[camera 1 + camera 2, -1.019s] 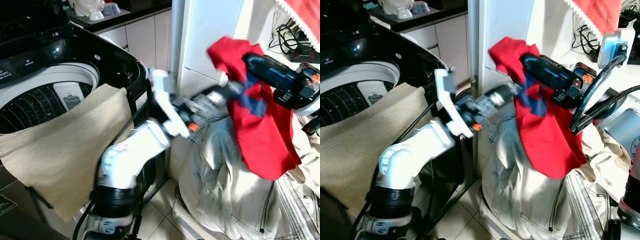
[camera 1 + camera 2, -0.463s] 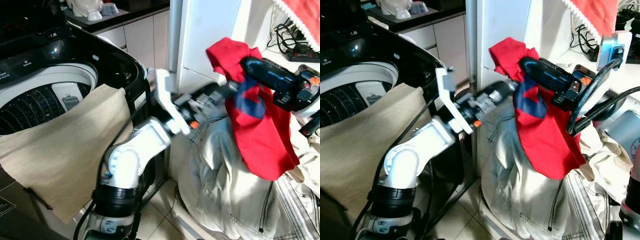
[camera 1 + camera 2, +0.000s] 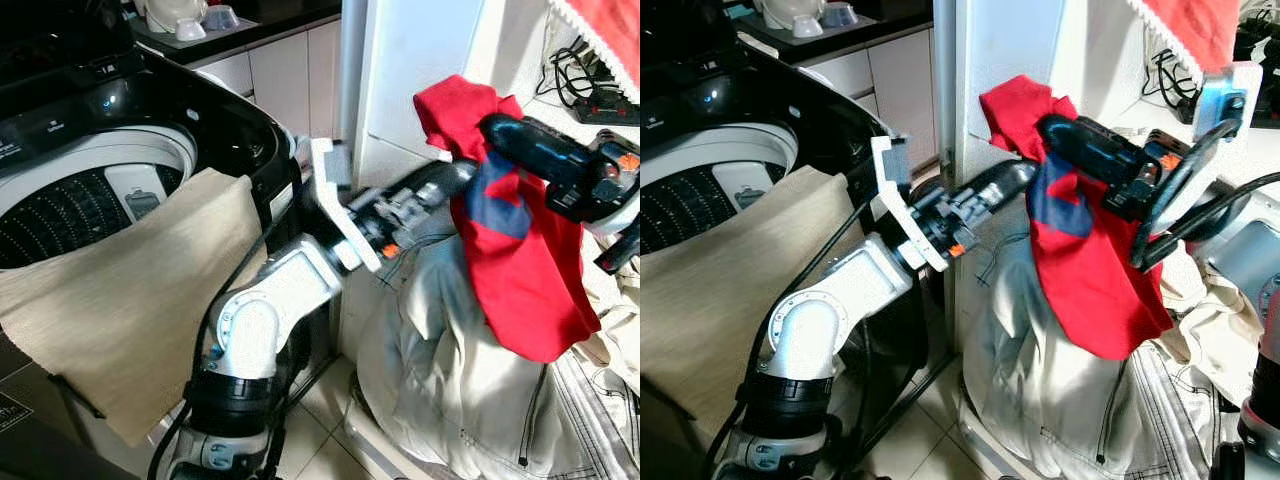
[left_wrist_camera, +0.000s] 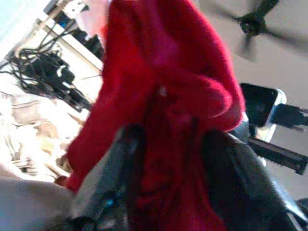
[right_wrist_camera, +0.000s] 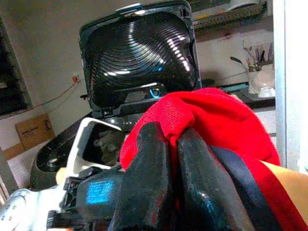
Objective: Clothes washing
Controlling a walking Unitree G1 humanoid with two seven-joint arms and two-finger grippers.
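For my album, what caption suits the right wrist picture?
Right gripper pinching a red garment, with the washing machine's open lid behind.

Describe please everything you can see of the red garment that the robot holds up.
The red garment is soft, knit-looking cloth with a dark blue patch near its top. It hangs in the air, bunched above and draping down to a loose rounded hem, over a pale crumpled heap of laundry. The right gripper has its jaws shut on the upper fold; the left gripper is open around it, cloth between its fingers. It is beside the open washing machine, not inside.
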